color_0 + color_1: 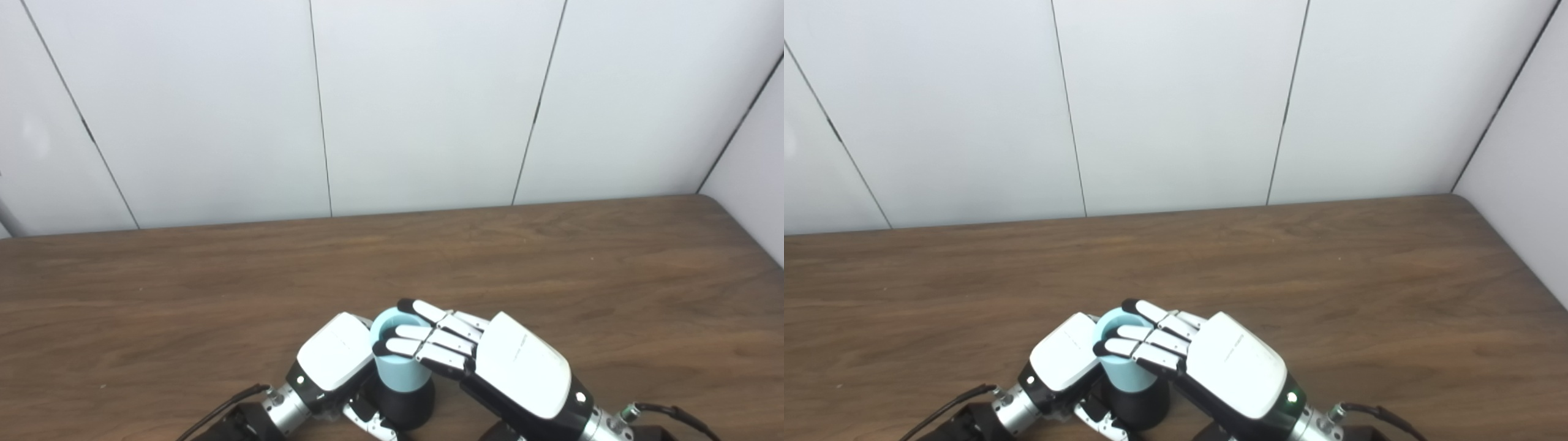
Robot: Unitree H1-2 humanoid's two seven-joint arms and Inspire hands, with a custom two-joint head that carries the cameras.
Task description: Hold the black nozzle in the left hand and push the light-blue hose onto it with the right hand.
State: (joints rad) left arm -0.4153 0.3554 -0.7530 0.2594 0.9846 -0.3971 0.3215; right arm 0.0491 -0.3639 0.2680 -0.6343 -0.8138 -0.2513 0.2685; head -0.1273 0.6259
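So right at the near edge, the left hand [334, 361] is wrapped around the black nozzle [407, 401], fingers curled in under it and touching its lower side. The nozzle stands upright on the table [184, 306], and only its dark base shows below the hose. The right hand [490, 361] lies flat over the top of the light-blue hose [398, 367], fingers [429, 334] stretched out close together, with the dark tips over the open rim. Whether that hand actually grips the hose or just presses on it, I can't tell, since the thumb is hidden.

Count-wise: one nozzle, one hose, two hands.

The hose sits upright with its lower end on the nozzle, squeezed right between the two hands, the left one against its left side and the right one over its top and right side. Farther back is bare brown wood, then a white panelled wall [429, 104].
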